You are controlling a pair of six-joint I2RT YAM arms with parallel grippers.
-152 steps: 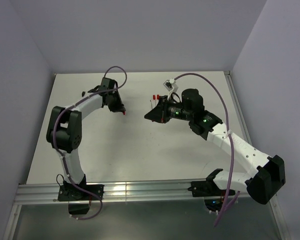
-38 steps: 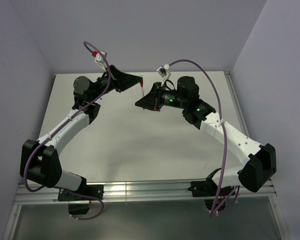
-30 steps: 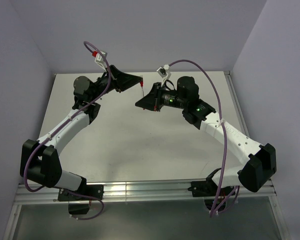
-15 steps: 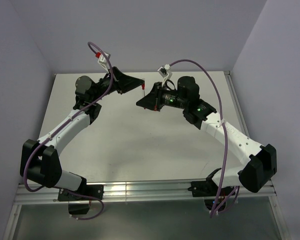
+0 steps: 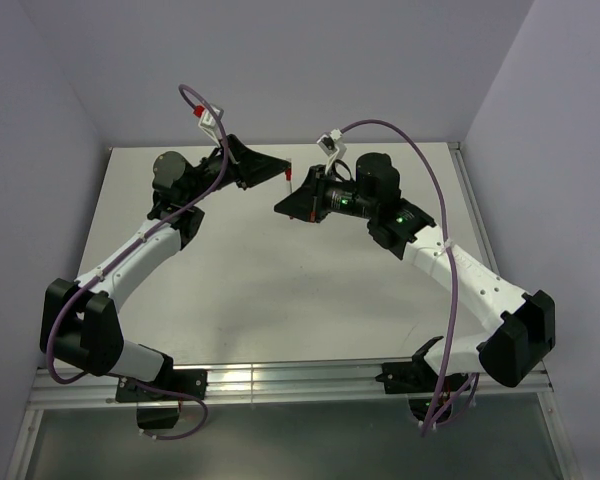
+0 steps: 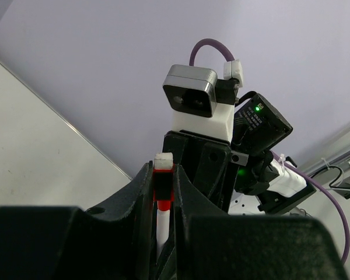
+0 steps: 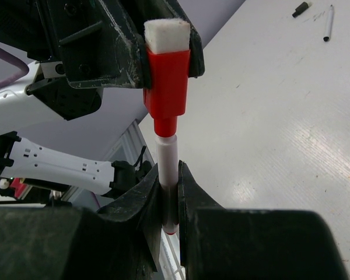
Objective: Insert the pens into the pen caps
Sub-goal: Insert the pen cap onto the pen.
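Observation:
Both arms are raised and meet above the table's back middle. My left gripper (image 5: 283, 175) is shut on a red pen cap (image 6: 163, 195) with a white end; the cap also shows in the right wrist view (image 7: 166, 81). My right gripper (image 5: 294, 193) is shut on a white-barrelled pen (image 7: 168, 160), which also shows in the left wrist view (image 6: 160, 224). The barrel runs straight into the cap's open end, and the two are in line and joined. In the top view the pair is a tiny red and white spot (image 5: 289, 179) between the two grippers.
A black cap (image 7: 301, 8) and a thin pen (image 7: 328, 23) lie on the white table (image 5: 280, 290), far side in the right wrist view. Purple cables (image 5: 420, 160) arch over both wrists. Grey walls close the back and sides.
Five seconds ago only the left gripper was low at the table. It has since lifted and moved right, closing the gap to the right gripper.

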